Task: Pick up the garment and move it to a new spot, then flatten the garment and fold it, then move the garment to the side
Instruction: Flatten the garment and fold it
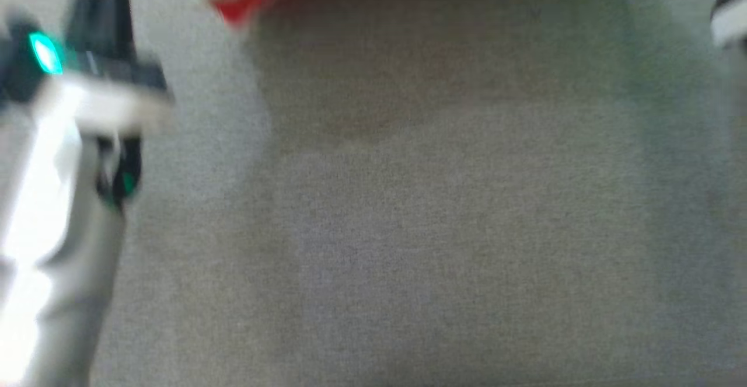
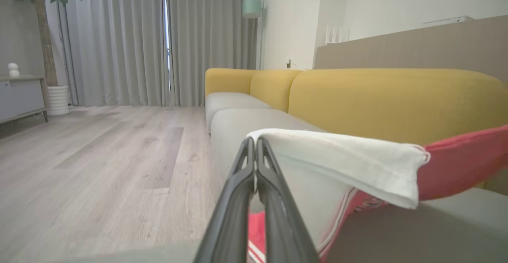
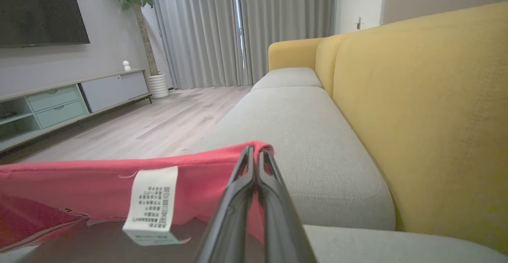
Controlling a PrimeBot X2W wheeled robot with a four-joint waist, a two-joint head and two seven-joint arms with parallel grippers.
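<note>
While both claws pinch only thin hem, slip risk high. left gripper (image 2: 256, 146) clamped on white edge of garment (image 2: 349, 160); right gripper (image 3: 256, 154) clamped on red edge beside care label (image 3: 152, 199). Garment stretched between them above sofa seat (image 3: 301, 128), left end near seat's front edge. Arms pulling apart could free hem; sagging middle may drag and bunch.

The garment (image 2: 349, 164) is soft matt cloth with a smooth label (image 3: 152, 199). The sofa seat (image 3: 301, 136) is coarse woven fabric; the floor (image 2: 99, 167) is smooth wood-grained planks.
</note>
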